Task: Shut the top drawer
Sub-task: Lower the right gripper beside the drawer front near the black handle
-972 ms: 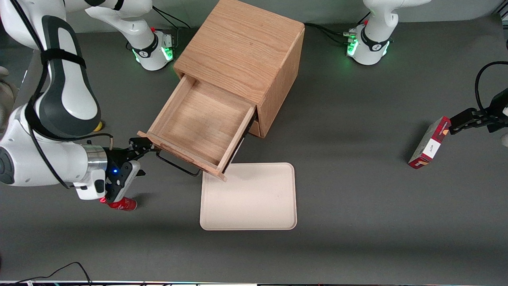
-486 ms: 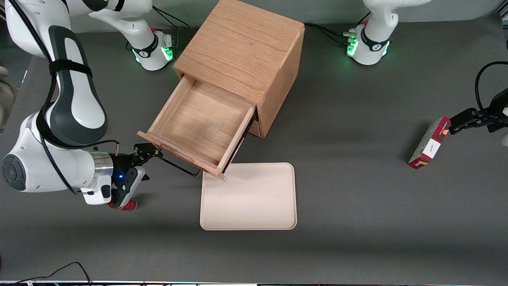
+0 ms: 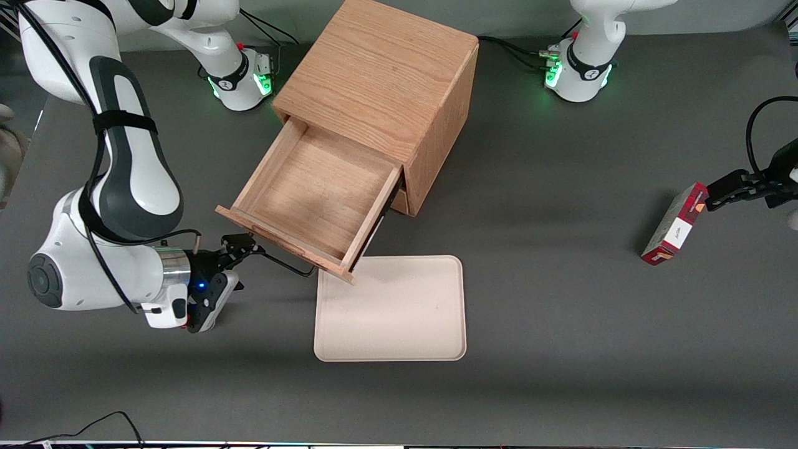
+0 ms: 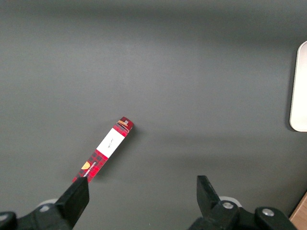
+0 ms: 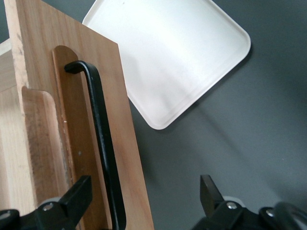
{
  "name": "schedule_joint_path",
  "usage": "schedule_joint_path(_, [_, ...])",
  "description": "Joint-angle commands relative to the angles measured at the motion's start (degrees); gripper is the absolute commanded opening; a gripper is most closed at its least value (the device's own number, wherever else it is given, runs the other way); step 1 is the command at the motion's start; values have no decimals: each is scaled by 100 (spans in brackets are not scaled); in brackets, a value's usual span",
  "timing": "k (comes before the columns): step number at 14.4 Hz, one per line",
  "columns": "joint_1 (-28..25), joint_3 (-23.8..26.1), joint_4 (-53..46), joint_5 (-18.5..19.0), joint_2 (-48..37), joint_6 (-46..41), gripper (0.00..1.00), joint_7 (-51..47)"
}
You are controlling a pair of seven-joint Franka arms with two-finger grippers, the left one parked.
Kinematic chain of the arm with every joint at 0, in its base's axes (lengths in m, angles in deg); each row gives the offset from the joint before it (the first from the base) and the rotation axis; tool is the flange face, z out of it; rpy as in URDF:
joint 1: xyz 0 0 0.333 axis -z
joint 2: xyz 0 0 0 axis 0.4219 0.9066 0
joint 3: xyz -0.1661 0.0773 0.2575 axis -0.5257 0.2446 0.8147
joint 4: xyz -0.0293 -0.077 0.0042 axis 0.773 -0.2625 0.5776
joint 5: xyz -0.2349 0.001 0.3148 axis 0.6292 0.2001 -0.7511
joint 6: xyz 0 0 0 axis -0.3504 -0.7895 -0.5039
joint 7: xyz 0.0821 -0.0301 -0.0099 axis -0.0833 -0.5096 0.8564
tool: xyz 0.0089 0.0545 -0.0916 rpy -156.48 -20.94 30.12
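Note:
The top drawer (image 3: 312,187) of the light oak cabinet (image 3: 380,75) stands pulled far out, empty inside, its black wire handle (image 3: 283,262) on the front panel facing the front camera. My right gripper (image 3: 246,244) is open, high above the table by the drawer's front panel at the handle's end toward the working arm. In the right wrist view the drawer front (image 5: 81,120) and its handle (image 5: 103,143) show close up, and the gripper (image 5: 144,196) straddles the front panel's edge with the handle between the fingers. The lower drawer is hidden under the top one.
A cream tray (image 3: 391,307) lies flat on the grey table just in front of the drawer's corner; it also shows in the right wrist view (image 5: 168,52). A red box (image 3: 674,224) stands toward the parked arm's end; it also shows in the left wrist view (image 4: 103,149).
My right arm has come down a little by the drawer handle. A red can that showed beside the wrist is now mostly hidden. The drawer has not moved.

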Motion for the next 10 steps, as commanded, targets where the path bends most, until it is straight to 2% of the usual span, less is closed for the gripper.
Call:
schedule_joint_path(1, [-74, -14, -156, -137, 102, 30, 100, 22])
schedule_joint_path(10, [-241, -14, -138, -76, 225, 268, 100, -4])
